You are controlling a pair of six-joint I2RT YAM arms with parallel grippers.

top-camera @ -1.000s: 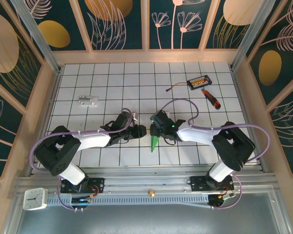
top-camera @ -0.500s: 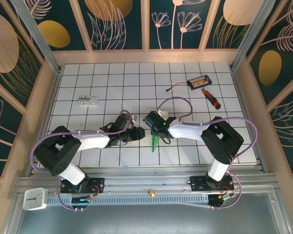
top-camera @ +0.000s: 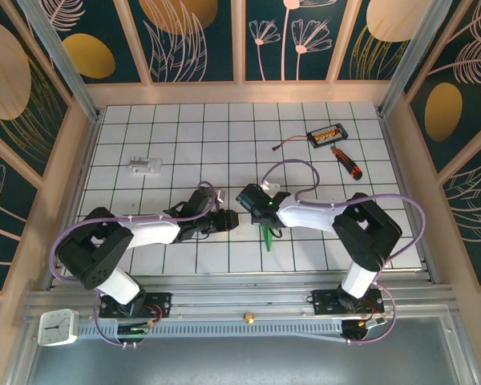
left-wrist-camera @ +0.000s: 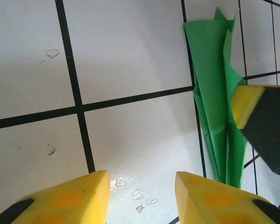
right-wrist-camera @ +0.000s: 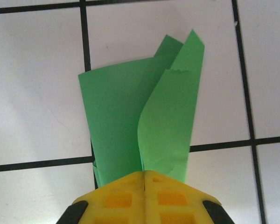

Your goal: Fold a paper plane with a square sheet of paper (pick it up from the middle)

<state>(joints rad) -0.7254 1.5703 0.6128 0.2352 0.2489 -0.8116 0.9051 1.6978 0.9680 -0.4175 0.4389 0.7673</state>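
A black box (top-camera: 327, 134) with orange parts and a screwdriver (top-camera: 345, 161) are seen at the far right of the table (top-camera: 184, 120), and a small pale part (top-camera: 144, 166) at its far left, all well apart from both arms. The folded green paper (right-wrist-camera: 130, 116) is held near the table's front middle, clamped near its middle between the right fingers (right-wrist-camera: 126, 198), which are pressed together on it. The left fingers (left-wrist-camera: 65, 198) are spread just beside it, grasping nothing. Since a second ago the paper has been shifted slightly rightward and the right fingers closed. Bare tiles are left open toward the far wall
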